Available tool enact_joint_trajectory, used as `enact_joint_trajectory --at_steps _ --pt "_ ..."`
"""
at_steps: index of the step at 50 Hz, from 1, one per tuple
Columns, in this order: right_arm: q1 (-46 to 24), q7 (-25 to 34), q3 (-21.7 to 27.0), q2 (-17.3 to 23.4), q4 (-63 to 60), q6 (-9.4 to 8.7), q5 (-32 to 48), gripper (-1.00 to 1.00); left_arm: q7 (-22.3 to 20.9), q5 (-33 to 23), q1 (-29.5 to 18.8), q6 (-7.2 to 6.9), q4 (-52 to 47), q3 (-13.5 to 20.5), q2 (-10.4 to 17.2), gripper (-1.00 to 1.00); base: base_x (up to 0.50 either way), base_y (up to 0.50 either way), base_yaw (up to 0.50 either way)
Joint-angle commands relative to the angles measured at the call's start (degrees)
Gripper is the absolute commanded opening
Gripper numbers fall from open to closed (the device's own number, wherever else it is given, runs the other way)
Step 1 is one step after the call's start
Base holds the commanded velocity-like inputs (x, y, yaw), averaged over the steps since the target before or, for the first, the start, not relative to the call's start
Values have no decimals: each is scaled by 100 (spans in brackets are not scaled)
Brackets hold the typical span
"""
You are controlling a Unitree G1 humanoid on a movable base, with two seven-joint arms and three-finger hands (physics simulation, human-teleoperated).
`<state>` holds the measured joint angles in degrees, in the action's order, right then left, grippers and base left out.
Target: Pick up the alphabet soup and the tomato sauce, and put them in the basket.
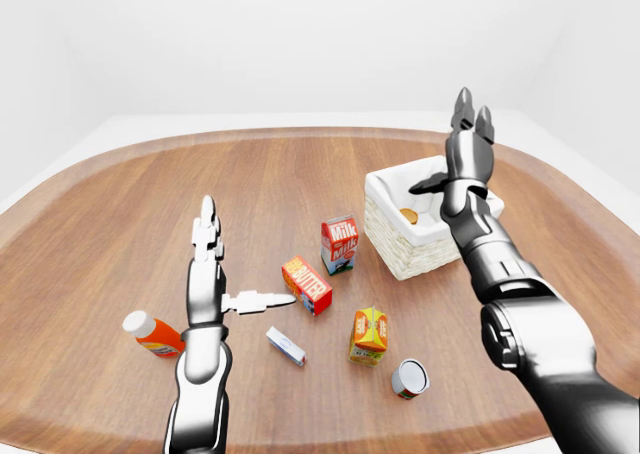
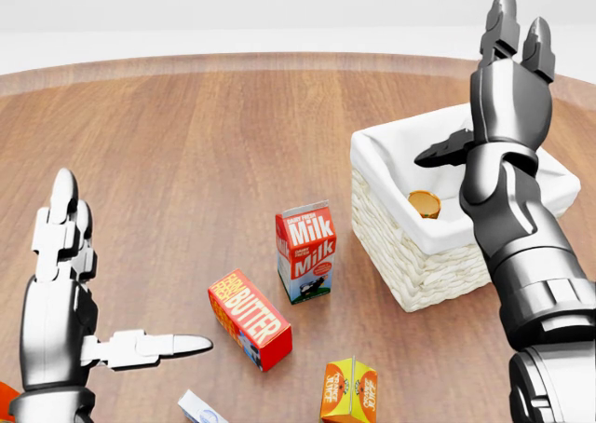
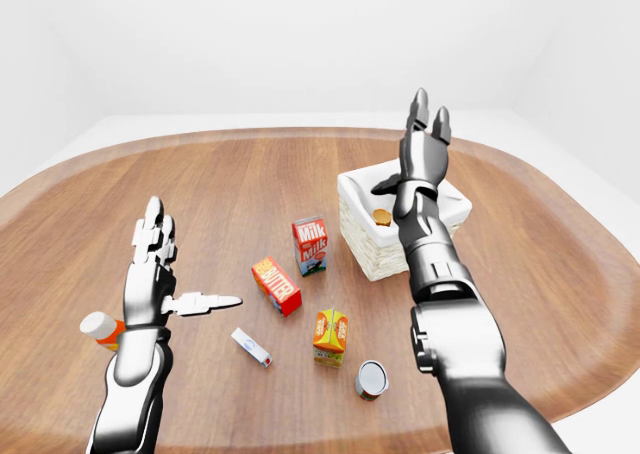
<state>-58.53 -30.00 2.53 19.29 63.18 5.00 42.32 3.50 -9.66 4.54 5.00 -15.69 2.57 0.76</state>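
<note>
the right hand [image 2: 510, 88] was up over the basket [image 2: 410, 265], fingers spread wide, grasping nothing. down in the white lining sat one can [image 2: 424, 203], only its orange-brown top showing. the left hand [image 2: 70, 297] hung at the lower left of the head view, released too, thumb pointing right toward the butter box [image 2: 250, 319]. just right of that box the milk carton [image 2: 306, 252] stood upright on the wooden surface [image 2: 186, 153]. nearer the bottom of the left-eye view: an orange juice carton [image 1: 369, 334], a small white packet [image 1: 286, 346], a bottle [image 1: 152, 335] on its side at the left. the second can [image 1: 409, 378] stood upright near the surface's edge, well apart from the basket.
</note>
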Motion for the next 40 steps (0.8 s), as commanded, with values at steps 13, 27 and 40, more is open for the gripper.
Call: enact_joint_trajectory --at_steps 13,27,40 --pt "893 235 242 -276 -1638 0 -1330 100 -9 -7 24 0 -58 -7 -3 100 0 0 0" --pt "1910 735 313 -542 -3479 0 -1558 100 -13 -19 29 0 -49 -16 -5 100 0 0 0" --pt "2739 994 335 -796 -4733 0 -1715 100 -5 -10 20 0 6 -1 1 100 0 0 0"
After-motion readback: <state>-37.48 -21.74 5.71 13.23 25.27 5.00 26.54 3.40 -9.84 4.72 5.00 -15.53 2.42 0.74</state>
